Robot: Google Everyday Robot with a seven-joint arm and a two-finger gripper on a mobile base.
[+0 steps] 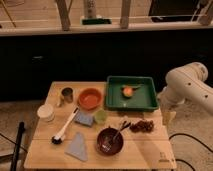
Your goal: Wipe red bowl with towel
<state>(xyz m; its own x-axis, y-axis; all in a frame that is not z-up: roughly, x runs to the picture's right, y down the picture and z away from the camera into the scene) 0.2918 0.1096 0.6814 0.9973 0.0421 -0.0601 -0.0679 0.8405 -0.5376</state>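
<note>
The red bowl [90,98] stands upright on the wooden table [145,147], at the back, left of centre. The towel [78,146], a pale grey-blue cloth folded to a rough triangle, lies flat near the front left edge. My arm [190,86] comes in from the right. My gripper [168,116] hangs at the table's right edge, just right of the green tray [131,102]. It is far from both bowl and towel, and nothing shows in it.
A small square blue pad [84,118] and a green cup [100,116] sit in front of the red bowl. Also here: a dish brush [64,129], a metal cup [66,95], a white tub [46,112], a dark bowl with a utensil [109,140], a brown clump [142,126] and an orange item [128,91] in the tray.
</note>
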